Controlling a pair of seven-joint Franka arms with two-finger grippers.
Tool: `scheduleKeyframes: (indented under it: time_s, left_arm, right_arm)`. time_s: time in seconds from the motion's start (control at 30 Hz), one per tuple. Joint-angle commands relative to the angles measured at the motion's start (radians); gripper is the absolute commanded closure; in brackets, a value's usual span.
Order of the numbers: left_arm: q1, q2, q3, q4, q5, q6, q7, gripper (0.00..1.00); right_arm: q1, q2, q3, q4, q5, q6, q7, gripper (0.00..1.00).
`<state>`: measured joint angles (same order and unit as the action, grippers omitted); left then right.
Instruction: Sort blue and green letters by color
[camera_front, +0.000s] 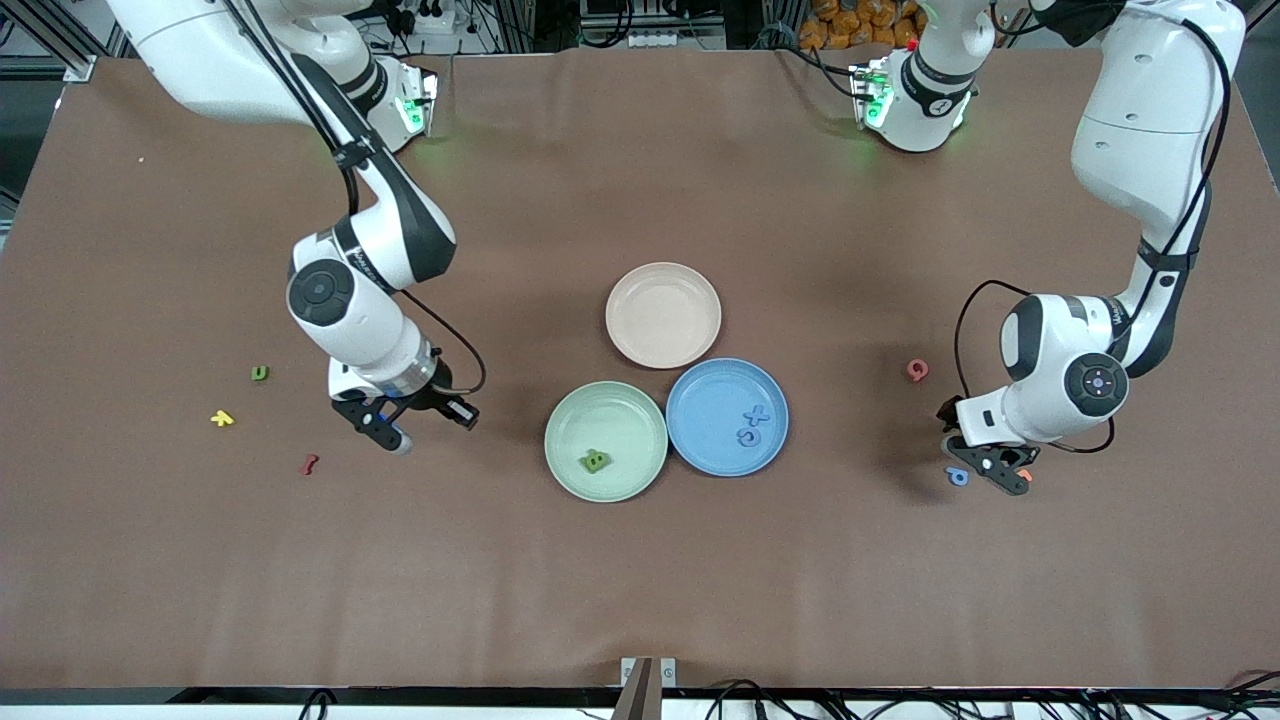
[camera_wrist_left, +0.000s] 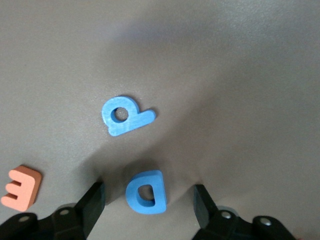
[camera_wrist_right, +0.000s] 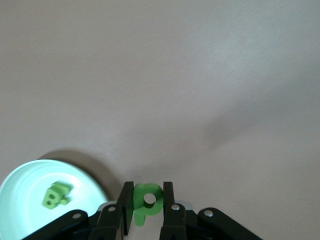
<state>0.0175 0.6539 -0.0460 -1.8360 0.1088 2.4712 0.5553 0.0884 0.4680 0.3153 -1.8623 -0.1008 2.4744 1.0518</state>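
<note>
My right gripper (camera_front: 400, 428) is shut on a green P (camera_wrist_right: 148, 201) over the table, beside the green plate (camera_front: 620, 415) toward the right arm's end. That plate holds a green letter (camera_front: 595, 461), also seen in the right wrist view (camera_wrist_right: 55, 195). The blue plate (camera_front: 710, 400) holds a blue X (camera_front: 757, 415) and a blue G (camera_front: 746, 437). My left gripper (camera_wrist_left: 149, 194) is open, low over the table, with a blue D (camera_wrist_left: 159, 194) between its fingers. A blue P (camera_wrist_left: 131, 122) lies just ahead of it. A green u (camera_front: 260, 373) lies toward the right arm's end.
A beige plate (camera_front: 663, 314) sits farther from the front camera than the two colored plates. An orange E (camera_wrist_left: 21, 187) lies beside my left gripper. A pink G (camera_front: 917, 370), a yellow letter (camera_front: 222, 418) and a dark red letter (camera_front: 309, 464) lie on the table.
</note>
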Motion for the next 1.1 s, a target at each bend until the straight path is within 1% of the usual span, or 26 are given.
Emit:
scheduleKeyframes:
  time_s: [0.0, 0.07, 0.23, 0.33, 0.5, 0.6, 0.67, 0.77, 0.93, 1.07]
  left_arm:
    - [0.013, 0.001, -0.011, -0.02, -0.028, 0.025, 0.029, 0.28]
    - [0.013, 0.001, -0.011, -0.022, -0.029, 0.025, 0.029, 0.31]
    - [0.013, 0.0, -0.011, -0.029, -0.034, 0.035, 0.028, 0.44]
    - [0.012, 0.0, -0.009, -0.032, -0.057, 0.038, 0.029, 0.54]
    - [0.012, 0.0, -0.009, -0.034, -0.064, 0.04, 0.028, 0.77]
    - [0.012, 0.0, -0.009, -0.034, -0.066, 0.04, 0.028, 0.87]
    - [0.012, 0.0, -0.011, -0.034, -0.066, 0.04, 0.028, 0.91]
    - [0.012, -0.003, -0.011, -0.034, -0.067, 0.04, 0.028, 0.94]
    - [0.01, -0.008, -0.009, -0.034, -0.07, 0.04, 0.026, 0.98]
    - [0.009, -0.017, -0.009, -0.032, -0.07, 0.037, 0.026, 0.99]
  right_arm:
    - [0.045, 0.063, 0.001, 0.106, -0.005, -0.038, 0.085, 1.0]
    - [0.065, 0.084, -0.001, 0.139, -0.011, -0.054, 0.121, 1.0]
    - [0.109, 0.147, -0.002, 0.231, -0.014, -0.074, 0.212, 1.0]
    - [0.129, 0.187, -0.002, 0.281, -0.014, -0.072, 0.267, 1.0]
    - [0.16, 0.233, -0.005, 0.336, -0.014, -0.071, 0.32, 1.0]
    - [0.181, 0.262, -0.01, 0.37, -0.016, -0.069, 0.349, 1.0]
    - [0.194, 0.285, -0.012, 0.396, -0.016, -0.069, 0.373, 1.0]
    - [0.209, 0.317, -0.018, 0.431, -0.017, -0.066, 0.407, 1.0]
    - [0.215, 0.339, -0.018, 0.443, -0.019, -0.055, 0.436, 1.0]
    - [0.226, 0.36, -0.018, 0.462, -0.019, -0.046, 0.455, 0.95]
